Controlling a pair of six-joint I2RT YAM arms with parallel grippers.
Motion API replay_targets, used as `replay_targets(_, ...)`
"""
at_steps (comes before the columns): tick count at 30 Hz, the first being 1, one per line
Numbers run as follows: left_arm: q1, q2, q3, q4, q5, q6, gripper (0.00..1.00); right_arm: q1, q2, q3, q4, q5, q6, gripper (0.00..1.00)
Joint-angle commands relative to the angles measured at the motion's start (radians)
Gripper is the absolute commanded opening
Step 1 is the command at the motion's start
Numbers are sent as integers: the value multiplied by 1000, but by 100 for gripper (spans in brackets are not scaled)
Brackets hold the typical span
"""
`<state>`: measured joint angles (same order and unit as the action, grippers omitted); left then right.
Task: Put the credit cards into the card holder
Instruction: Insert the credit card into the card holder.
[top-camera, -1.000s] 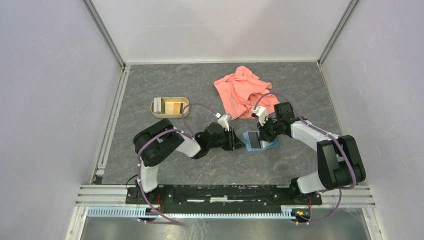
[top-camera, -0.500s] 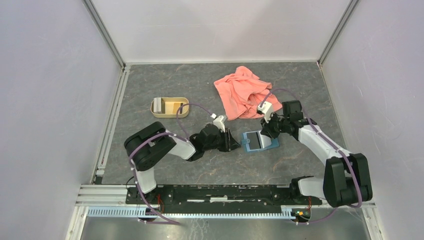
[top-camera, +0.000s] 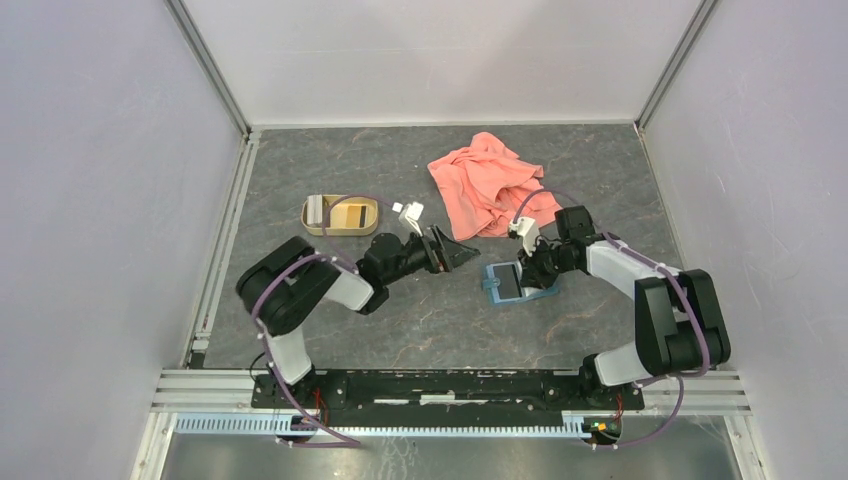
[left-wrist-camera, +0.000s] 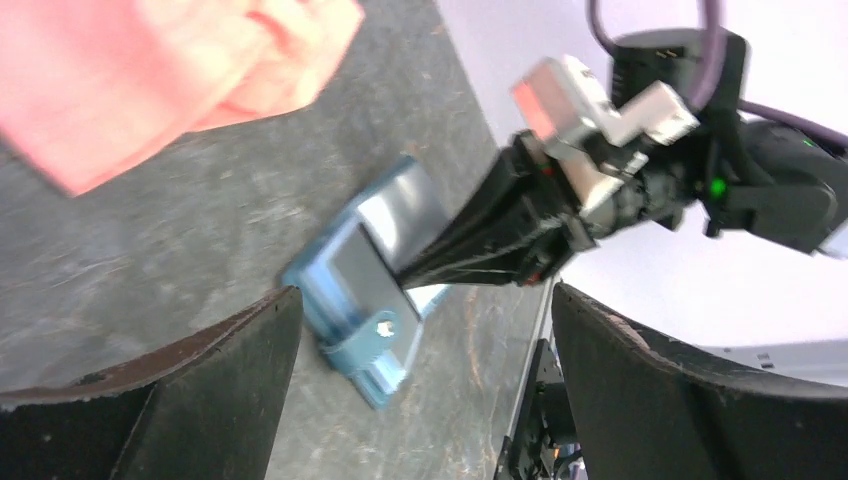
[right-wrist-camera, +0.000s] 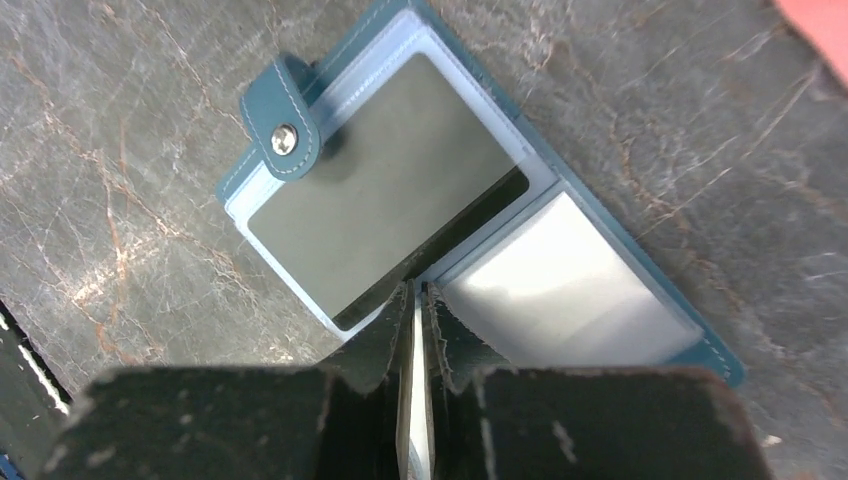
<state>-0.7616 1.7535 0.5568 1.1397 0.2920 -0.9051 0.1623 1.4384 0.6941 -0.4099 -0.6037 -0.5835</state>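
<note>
Across the grey bench (top-camera: 400, 330) I see the card holder (top-camera: 503, 285) lying open under my right gripper (top-camera: 528, 272), which is shut with no card in it at its fold, while my left gripper (top-camera: 458, 250) gapes nearby.

The table (top-camera: 430, 320) was bare on the near side of the card holder (top-camera: 505, 285), so that way was free. The right gripper (top-camera: 525, 272), shut with no card in it, covered its far-right part. The left gripper (top-camera: 452, 250), jaws wide, stood at the left, and the cloth (top-camera: 485, 185) lay farther.
</note>
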Motion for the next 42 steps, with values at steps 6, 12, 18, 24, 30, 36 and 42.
replay_targets(6,-101,-44,126,-388,-182,210,100,-1,95,41,-21,30,22,10)
replay_targets(12,-149,-198,77,-465,-410,392,100,0,110,45,-21,32,24,10)
replay_targets(18,-120,-102,95,-318,-179,234,87,-2,132,48,-23,47,24,10)
replay_targets(24,-118,37,189,-284,-97,155,70,-1,150,51,-27,49,24,10)
replay_targets(30,-111,168,282,-297,-45,101,58,-1,151,53,-30,48,22,10)
replay_targets(36,-111,243,339,-292,-8,68,55,-2,149,54,-32,47,21,10)
replay_targets(42,-112,296,382,-280,44,26,45,-2,127,60,-36,24,16,10)
